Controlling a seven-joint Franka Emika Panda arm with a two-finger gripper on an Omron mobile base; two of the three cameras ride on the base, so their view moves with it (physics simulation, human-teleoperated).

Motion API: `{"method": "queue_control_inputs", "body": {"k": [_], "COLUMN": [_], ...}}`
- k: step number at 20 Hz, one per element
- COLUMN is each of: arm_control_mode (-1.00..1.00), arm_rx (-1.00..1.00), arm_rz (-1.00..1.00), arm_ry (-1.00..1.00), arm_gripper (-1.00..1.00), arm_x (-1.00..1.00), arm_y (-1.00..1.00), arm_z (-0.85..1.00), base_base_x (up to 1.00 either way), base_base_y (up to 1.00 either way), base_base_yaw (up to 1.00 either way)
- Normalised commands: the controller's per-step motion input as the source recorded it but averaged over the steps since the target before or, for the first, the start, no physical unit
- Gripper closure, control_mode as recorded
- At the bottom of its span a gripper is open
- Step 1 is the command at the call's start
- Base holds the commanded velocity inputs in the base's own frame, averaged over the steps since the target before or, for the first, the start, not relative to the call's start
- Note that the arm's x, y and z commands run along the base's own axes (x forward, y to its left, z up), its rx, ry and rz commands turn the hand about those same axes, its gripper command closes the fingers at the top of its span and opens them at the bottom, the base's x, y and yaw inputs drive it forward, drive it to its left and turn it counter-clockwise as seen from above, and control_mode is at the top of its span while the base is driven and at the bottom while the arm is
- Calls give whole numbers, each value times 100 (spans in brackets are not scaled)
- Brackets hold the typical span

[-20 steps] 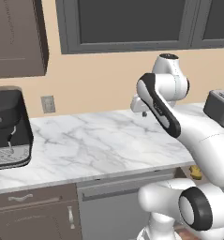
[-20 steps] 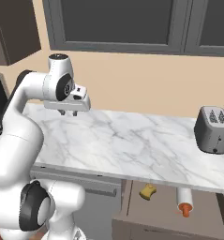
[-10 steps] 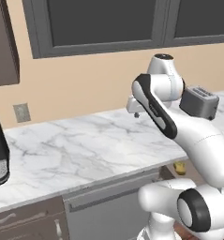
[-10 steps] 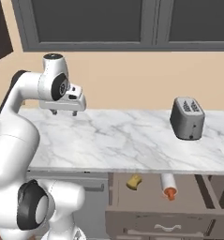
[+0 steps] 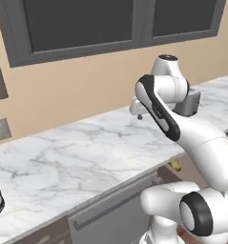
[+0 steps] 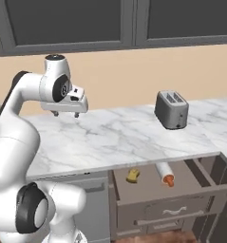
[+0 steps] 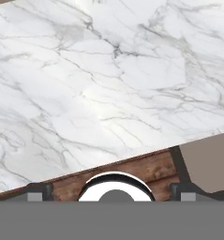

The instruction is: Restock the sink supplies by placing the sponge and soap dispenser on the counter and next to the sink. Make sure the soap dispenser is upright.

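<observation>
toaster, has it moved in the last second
No. The toaster keeps its spot on the counter, right of the window post; the whole view slid, so the camera moved.

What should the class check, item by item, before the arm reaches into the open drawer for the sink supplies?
1. Drawer open: ok.
2. Sponge in the drawer, uncovered: ok.
3. Soap dispenser upright: not ok, it lies on its side in the drawer.
4. Hand open and empty: ok.
5. Hand over the drawer: not ok, it hangs above the counter, left of the drawer.
6. Sink within reach: cannot tell.
</observation>
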Motion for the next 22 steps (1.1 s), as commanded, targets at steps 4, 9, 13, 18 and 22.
{"method": "queue_control_inputs", "body": {"k": [4, 9, 13, 18, 22], "arm_control_mode": [100, 100, 100, 100, 100], "arm_rx": [0, 0, 0, 0, 0], "arm_rz": [0, 0, 0, 0, 0], "arm_ry": [0, 0, 0, 0, 0], "arm_gripper": [-100, -100, -100, -100, -100], "arm_x": [0, 0, 0, 0, 0], "arm_y": [0, 0, 0, 0, 0], "arm_z": [0, 0, 0, 0, 0], "base_base_x": [31, 42, 14, -20, -67], "base_base_y": [30, 24, 6, 0, 0], "base_base_yaw": [-29, -25, -16, -12, -12]}}
